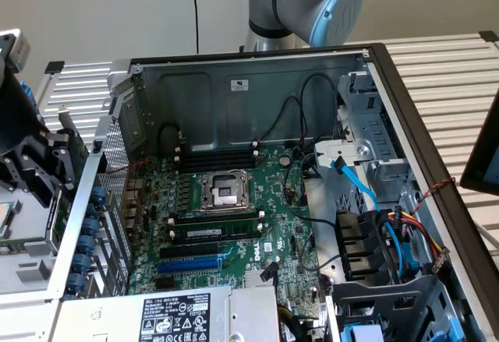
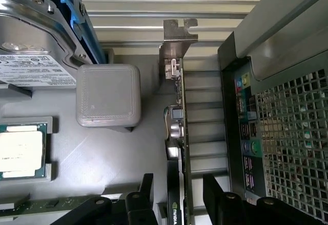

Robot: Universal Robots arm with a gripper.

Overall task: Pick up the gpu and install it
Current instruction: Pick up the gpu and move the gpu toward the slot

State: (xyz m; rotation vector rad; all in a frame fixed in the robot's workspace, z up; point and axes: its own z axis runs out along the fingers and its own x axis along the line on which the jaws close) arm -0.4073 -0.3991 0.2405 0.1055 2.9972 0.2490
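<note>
The gpu (image 2: 180,133) stands on edge outside the computer case, just behind the case's rear panel. I see it edge-on: a silver end bracket, a green board edge and a black shroud. My gripper (image 2: 179,200) is open and straddles the card's shroud end, one black finger (image 2: 146,191) on each side with a gap to the card. In the exterior view the gripper (image 1: 43,174) is at the left, outside the case wall, with the gpu (image 1: 72,143) beside it. The green motherboard (image 1: 257,194) lies in the open case, with a blue slot (image 1: 191,264) near its front.
Beside the card are a grey square block (image 2: 107,94), a processor in a tray (image 2: 20,150) and a hard drive in a blue caddy (image 2: 36,50). The case's rear port panel (image 2: 247,133) and perforated grille (image 2: 292,148) stand close on the other side. Cables (image 1: 390,233) crowd the case's right.
</note>
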